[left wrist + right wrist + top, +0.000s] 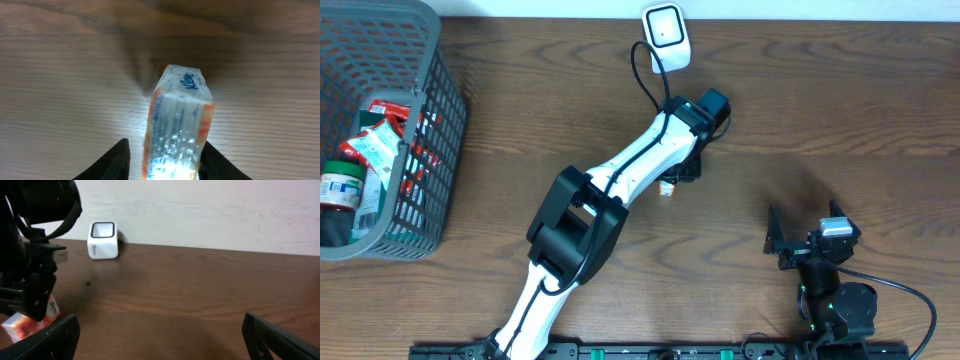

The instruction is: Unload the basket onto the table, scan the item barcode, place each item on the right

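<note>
Kleenex tissue pack point(177, 120) is sitting inside your left gripper point(166, 145), bound for the scanner point(664, 35) at the bench's far edge; whether it is pinched, you cannot tell; right gripper point(160, 317) is idling spread.

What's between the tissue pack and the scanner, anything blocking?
Nothing visible. Only bare table lies between the tissue pack and the white scanner near the far edge.

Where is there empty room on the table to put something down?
Bare wood lies between the basket and the left arm, and there is a wide stretch on the right, between the scanner and the right gripper. It is crowded in the middle, where the left gripper straddles the tissue pack, and inside the basket.
</note>
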Controlling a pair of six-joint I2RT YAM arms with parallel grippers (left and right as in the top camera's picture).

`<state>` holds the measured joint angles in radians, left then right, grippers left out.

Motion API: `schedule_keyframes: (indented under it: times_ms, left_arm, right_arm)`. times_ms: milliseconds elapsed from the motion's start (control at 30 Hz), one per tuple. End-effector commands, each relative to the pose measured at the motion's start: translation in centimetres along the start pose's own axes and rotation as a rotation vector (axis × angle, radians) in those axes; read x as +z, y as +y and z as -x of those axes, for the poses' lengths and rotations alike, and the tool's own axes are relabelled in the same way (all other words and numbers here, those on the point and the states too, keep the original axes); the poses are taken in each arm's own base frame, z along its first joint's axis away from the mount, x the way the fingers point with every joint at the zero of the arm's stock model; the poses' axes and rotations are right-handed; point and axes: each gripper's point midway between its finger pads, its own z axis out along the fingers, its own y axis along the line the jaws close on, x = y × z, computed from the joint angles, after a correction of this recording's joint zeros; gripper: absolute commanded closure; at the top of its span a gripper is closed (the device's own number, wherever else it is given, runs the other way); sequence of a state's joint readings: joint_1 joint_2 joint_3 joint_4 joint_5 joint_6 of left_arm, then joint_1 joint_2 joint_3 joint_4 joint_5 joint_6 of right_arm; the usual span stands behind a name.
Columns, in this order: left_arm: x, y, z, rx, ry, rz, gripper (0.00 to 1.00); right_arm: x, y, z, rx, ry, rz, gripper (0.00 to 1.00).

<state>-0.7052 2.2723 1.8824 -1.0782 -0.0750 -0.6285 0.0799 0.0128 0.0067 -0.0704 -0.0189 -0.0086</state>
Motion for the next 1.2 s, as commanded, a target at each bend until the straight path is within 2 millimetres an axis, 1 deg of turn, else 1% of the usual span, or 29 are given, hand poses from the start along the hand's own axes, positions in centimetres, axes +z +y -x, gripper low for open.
schedule_keyframes:
  times_ms: [0, 67, 233, 400, 500, 533, 600, 633, 700, 900, 1033, 1067, 1133, 1167]
  left_arm:
    - [0.2, 2.2, 0.4, 0.013, -0.037, 0.118, 0.58]
    - [0.2, 3.2, 0.5, 0.009, -0.034, 0.149, 0.58]
    - [0.2, 4.6, 1.1, 0.023, -0.017, 0.16, 0.57]
    - [0.4, 5.5, 1.5, 0.0, -0.01, 0.162, 0.59]
    - [0.4, 5.8, 1.7, -0.01, -0.009, 0.163, 0.67]
    - [0.5, 6.0, 1.8, -0.02, 0.001, 0.152, 0.75]
    - [0.7, 5.7, 1.5, -0.036, 0.038, 0.105, 0.81]
    - [0.7, 5.6, 1.4, -0.037, 0.053, 0.086, 0.86]
    - [0.8, 5.6, 1.4, -0.027, 0.082, 0.049, 0.86]
    - [1.1, 7.4, 2.3, -0.068, 0.091, 0.049, 0.86]
    - [1.1, 7.4, 2.3, -0.069, 0.091, 0.049, 0.86]
    - [1.1, 7.4, 2.3, -0.063, 0.09, 0.047, 0.87]
    - [0.2, 7.4, 2.5, -0.026, 0.087, 0.031, 0.92]
    - [-0.7, 7.5, 2.7, -0.026, 0.081, 0.025, 0.93]
  right_arm:
    - [0.0, 0.1, -0.1, -0.008, 0.004, 0.004, 0.01]
    - [0.0, 0.1, -0.1, -0.008, 0.004, 0.004, 0.01]
    - [0.0, 0.1, -0.1, -0.008, 0.004, 0.004, 0.01]
    - [0.0, 0.1, -0.1, -0.008, 0.004, 0.004, 0.01]
    - [0.0, 0.1, -0.1, -0.008, 0.004, 0.004, 0.01]
    - [0.0, 0.1, -0.1, -0.008, 0.004, 0.004, 0.01]
    - [0.0, 0.1, -0.1, -0.008, 0.004, 0.004, 0.01]
    - [0.0, 0.1, -0.1, -0.008, 0.004, 0.004, 0.01]
    - [0.0, 0.1, -0.1, -0.008, 0.004, 0.004, 0.01]
    - [0.0, 0.1, -0.1, -0.008, 0.004, 0.004, 0.01]
    - [0.0, 0.1, -0.1, -0.008, 0.004, 0.004, 0.01]
    - [0.0, 0.1, -0.1, -0.008, 0.004, 0.004, 0.01]
    - [0.0, 0.1, -0.1, -0.008, 0.004, 0.004, 0.01]
    - [0.0, 0.1, -0.1, -0.008, 0.004, 0.004, 0.01]
